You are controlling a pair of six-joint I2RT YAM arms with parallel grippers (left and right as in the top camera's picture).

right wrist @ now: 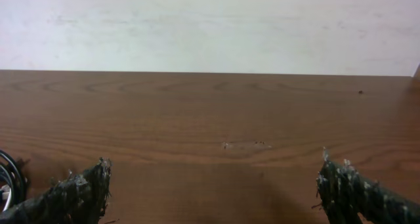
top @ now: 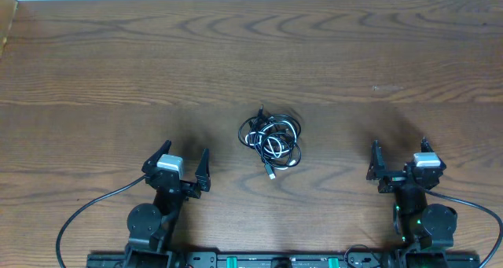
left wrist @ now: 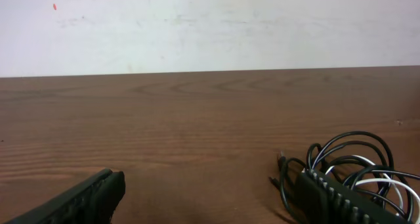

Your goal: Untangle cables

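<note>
Black and white cables point(top: 271, 140) are lying in one tight clump near the middle of the wooden worktop point(top: 118, 64), between the two arms and touching neither. They are looking light, thin and floppy, so pulling one is likely dragging the rest, and a loose outer loop or the plug end poking out on the near side is probably offering the best hold. Counting is giving one white cord and several black ones, their number hidden in the knot, while the left claw point(top: 185, 156) and the right claw point(top: 399, 152) are both standing released, holding nothing.
</note>
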